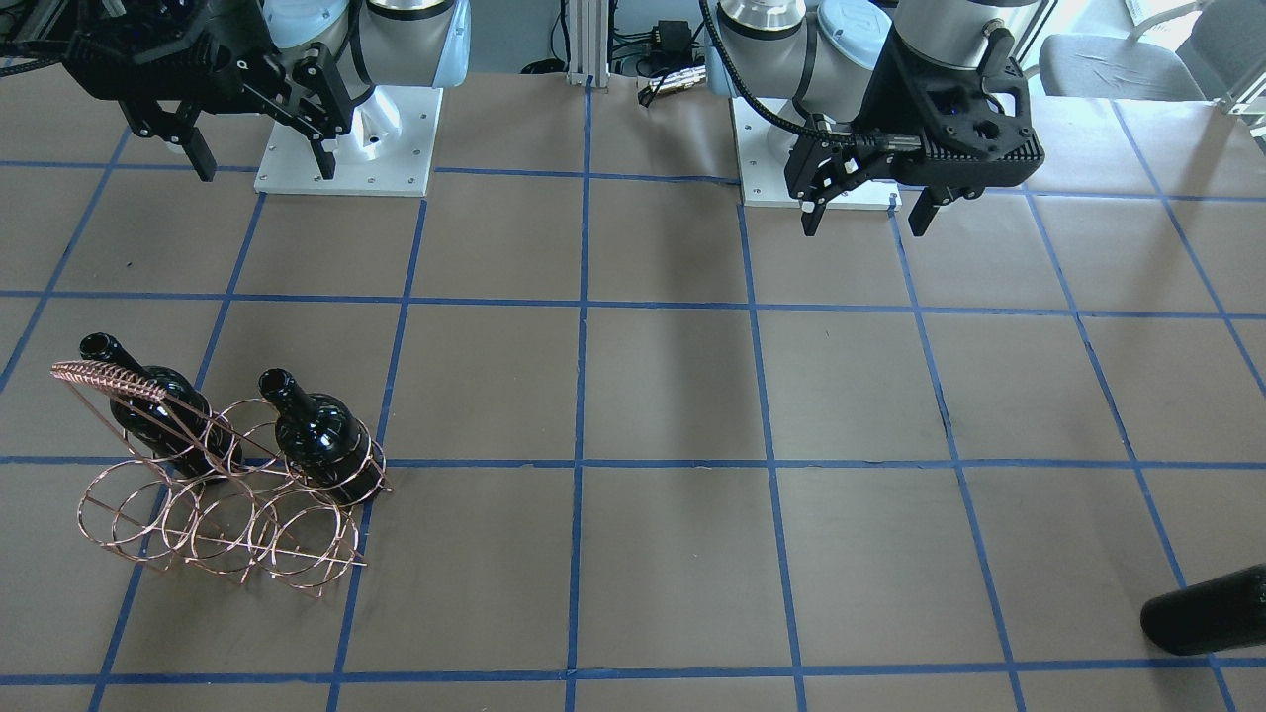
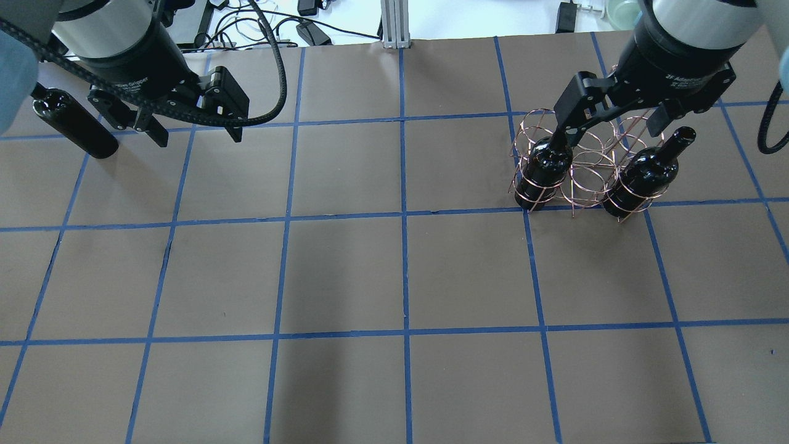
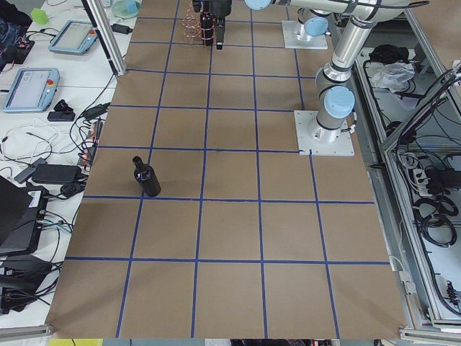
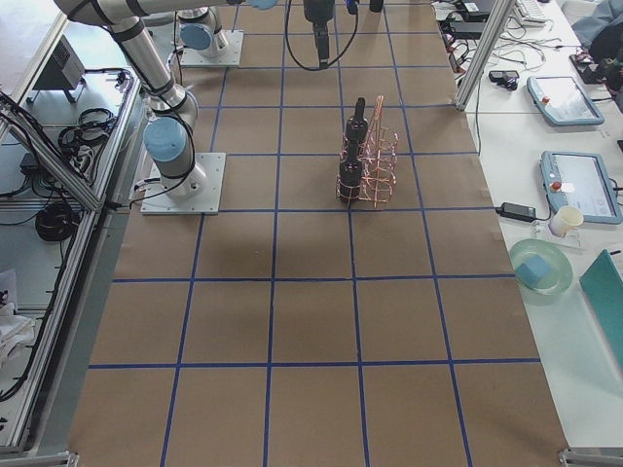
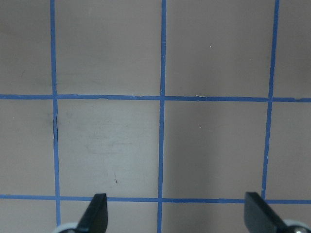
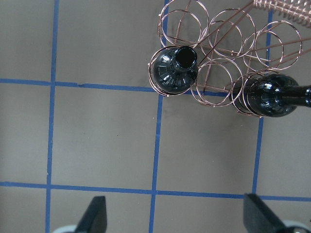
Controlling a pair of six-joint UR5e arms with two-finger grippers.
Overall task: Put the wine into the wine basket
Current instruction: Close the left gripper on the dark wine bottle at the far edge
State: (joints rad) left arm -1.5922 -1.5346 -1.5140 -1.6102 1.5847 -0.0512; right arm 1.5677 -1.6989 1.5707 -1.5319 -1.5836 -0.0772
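Note:
The copper wire wine basket (image 2: 593, 161) stands at the far right of the overhead view, and also shows in the front view (image 1: 223, 514) and the right wrist view (image 6: 228, 53). Two black wine bottles stand upright in its near row, at the two end rings (image 2: 545, 168) (image 2: 644, 174). A third black wine bottle (image 2: 74, 123) stands alone on the table at the far left; it also shows in the front view (image 1: 1207, 611). My right gripper (image 2: 613, 126) hangs open and empty above the basket. My left gripper (image 2: 196, 132) is open and empty, raised over bare table, well away from the lone bottle.
The brown table (image 2: 400, 277) carries a blue tape grid. The two arm bases (image 1: 346, 138) (image 1: 791, 148) stand on white plates at the robot side. Cables (image 2: 308, 31) lie past the table's far edge.

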